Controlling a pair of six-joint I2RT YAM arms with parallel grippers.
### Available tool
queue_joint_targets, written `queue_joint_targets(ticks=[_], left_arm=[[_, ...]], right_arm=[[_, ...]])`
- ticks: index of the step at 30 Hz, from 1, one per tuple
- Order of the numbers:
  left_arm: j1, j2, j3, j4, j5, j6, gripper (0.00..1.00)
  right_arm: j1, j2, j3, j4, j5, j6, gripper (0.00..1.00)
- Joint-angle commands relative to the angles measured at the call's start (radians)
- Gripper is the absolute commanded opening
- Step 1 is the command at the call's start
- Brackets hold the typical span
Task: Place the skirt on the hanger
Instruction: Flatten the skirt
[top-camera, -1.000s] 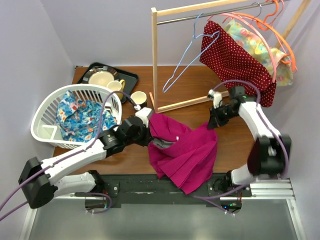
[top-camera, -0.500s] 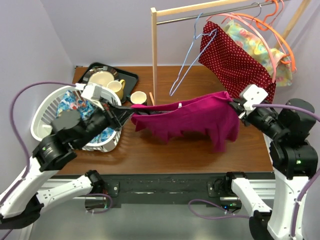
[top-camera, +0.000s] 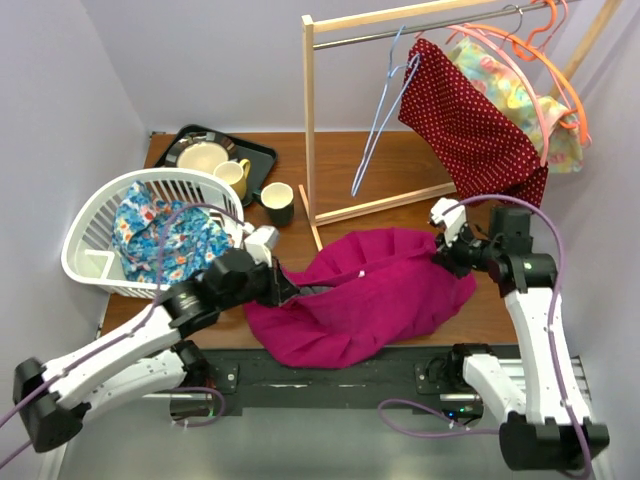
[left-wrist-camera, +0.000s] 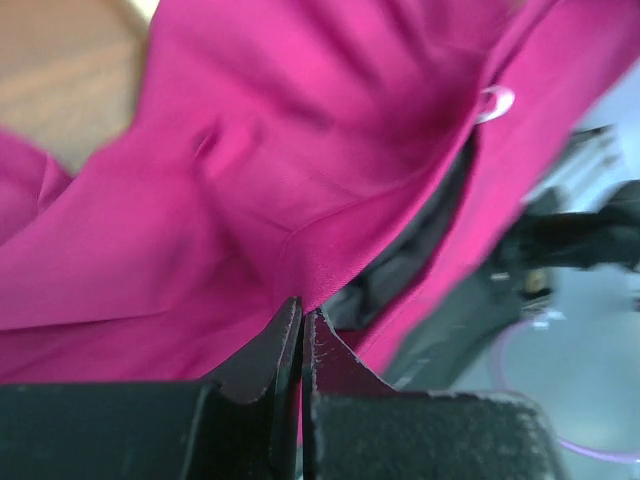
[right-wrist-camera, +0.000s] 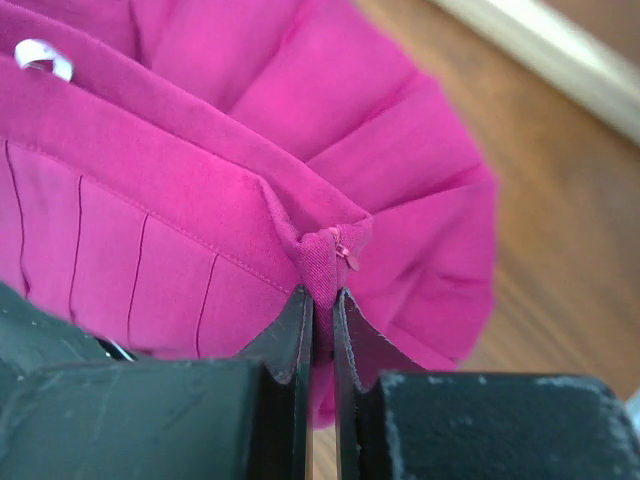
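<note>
The magenta skirt (top-camera: 365, 295) was held up above the tabletop (top-camera: 400, 165) just in front of the wooden rack (top-camera: 309, 120), stretched between my two hands. My left hand (top-camera: 285, 288) was pinched tight on a fold at the end below the rack's post. My right hand (top-camera: 447, 262) was clamped on the waistband by the zipper (right-wrist-camera: 343, 250), under the rack's dotted red garment (top-camera: 470, 125). The blue wire hanger (top-camera: 378, 125) hung from the rack's rail, well apart from the skirt.
</note>
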Motion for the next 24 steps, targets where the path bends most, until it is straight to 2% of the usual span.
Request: queue_joint_targets(ticks=[1, 4, 5, 8, 13, 16, 17, 18, 20, 24], left_arm=[[0.008, 0.134, -0.092, 0.245, 0.018, -0.043, 0.00], [0.010, 0.205, -0.142, 0.353, 0.081, -0.066, 0.00], [0.008, 0.220, -0.149, 0.353, 0.096, -0.070, 0.00], [0.010, 0.263, -0.155, 0.394, 0.133, -0.061, 0.00], [0.013, 0.296, -0.153, 0.378, 0.112, -0.046, 0.00], [0.014, 0.308, -0.153, 0.391, 0.101, -0.043, 0.00], [0.014, 0.312, -0.150, 0.396, 0.104, -0.043, 0.00], [0.014, 0.323, -0.146, 0.404, 0.115, -0.041, 0.00], [0.014, 0.328, -0.133, 0.401, 0.138, -0.031, 0.01], [0.016, 0.288, -0.075, 0.304, 0.138, 0.008, 0.32]], right_arm=[[-0.001, 0.112, -0.067, 0.102, 0.040, -0.047, 0.00], [-0.001, 0.159, -0.082, -0.007, -0.020, -0.188, 0.00], [-0.001, 0.164, -0.082, -0.041, -0.034, -0.272, 0.00], [-0.001, 0.161, -0.087, -0.122, -0.057, -0.373, 0.00], [-0.001, 0.184, -0.084, -0.076, 0.015, -0.336, 0.13], [-0.001, 0.193, -0.058, -0.070, 0.019, -0.280, 0.39], [-0.001, 0.187, -0.029, -0.072, 0.014, -0.250, 0.56], [-0.001, 0.179, -0.007, -0.093, 0.006, -0.242, 0.62], [-0.001, 0.150, 0.077, -0.119, -0.014, -0.218, 0.72], [-0.001, 0.132, 0.258, -0.193, -0.067, -0.177, 0.79]])
